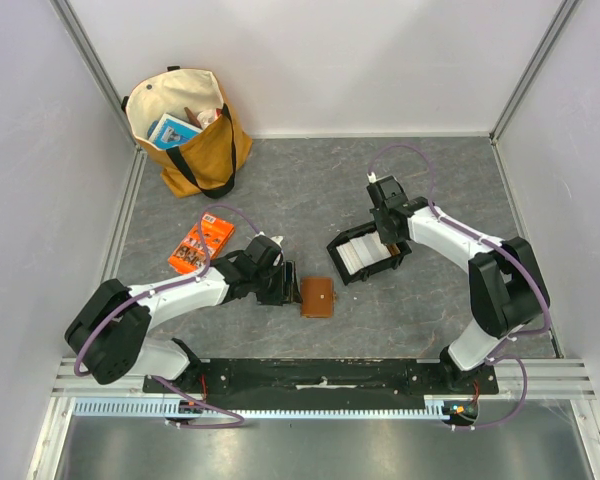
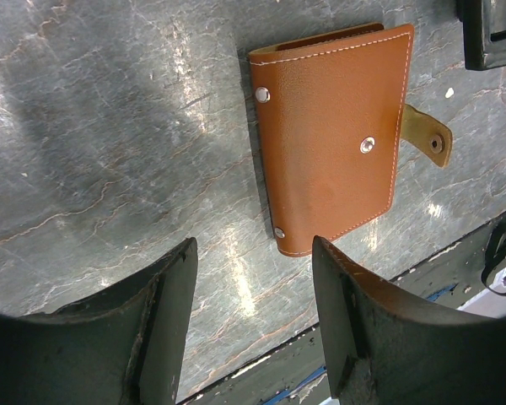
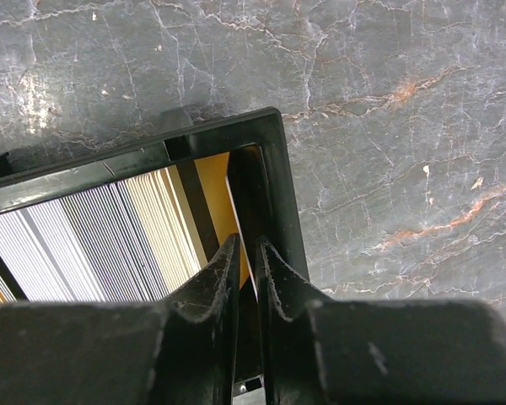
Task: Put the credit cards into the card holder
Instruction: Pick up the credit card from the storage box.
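Right gripper (image 3: 246, 253) hangs over black tray (image 3: 278, 186), beside credit cards (image 3: 93, 245).

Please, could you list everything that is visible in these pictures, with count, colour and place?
table: one, grey marbled, under everything
tote bag: one, cream and mustard, black handles, far left corner, items inside
orange packet: one, orange printed, left of centre
card holder: one, tan-brown leather, folded shut, strap unsnapped, near centre
tray: one, black, right of centre
credit cards: many, white, grey and cream, on edge in the tray
left tool: one, black, open, empty
right tool: one, black, nearly closed, inside the tray's end; grip unclear
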{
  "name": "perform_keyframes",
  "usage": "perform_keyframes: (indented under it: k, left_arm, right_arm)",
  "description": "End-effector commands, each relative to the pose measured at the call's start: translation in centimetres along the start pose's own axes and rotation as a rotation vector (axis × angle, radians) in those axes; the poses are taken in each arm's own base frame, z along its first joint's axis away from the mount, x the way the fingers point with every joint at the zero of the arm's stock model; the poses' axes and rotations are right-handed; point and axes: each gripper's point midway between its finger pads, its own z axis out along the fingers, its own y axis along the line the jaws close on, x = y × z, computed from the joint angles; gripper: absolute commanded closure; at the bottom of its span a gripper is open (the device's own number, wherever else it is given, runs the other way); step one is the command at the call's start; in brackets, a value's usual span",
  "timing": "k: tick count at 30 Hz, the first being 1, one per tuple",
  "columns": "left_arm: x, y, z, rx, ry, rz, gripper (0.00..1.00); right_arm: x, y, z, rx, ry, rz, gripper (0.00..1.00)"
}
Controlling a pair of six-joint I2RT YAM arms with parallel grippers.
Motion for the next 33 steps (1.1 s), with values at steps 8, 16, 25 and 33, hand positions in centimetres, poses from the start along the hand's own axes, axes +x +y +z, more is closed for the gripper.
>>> perform_keyframes:
  k: [8,16,25,33]
  left_arm:
    - [-1.2,-1.4,-0.2,0.048,-0.031,0.049,0.37]
    - [-1.5,-1.3,-0.8,0.041,-0.051,0.052,0.37]
    - [-2.0,-1.6,-1.9,0.043,-0.087,0.052,0.37]
    - [-2.1,-1.5,-2.7,0.039,-0.101,0.055,0.37]
  right_arm:
    - [0.1,0.3,0.8,-0.003,0.028,-0.014,0.8]
    - [-4.1,-0.2,-3.5,-0.045,-0.126,0.033,1.0]
    - [-6.1,0.1,-8.2,-0.147,-0.205,0.072,1.0]
    - [-3.8,2.8,-13.6,-0.401,-0.174,0.115,1.0]
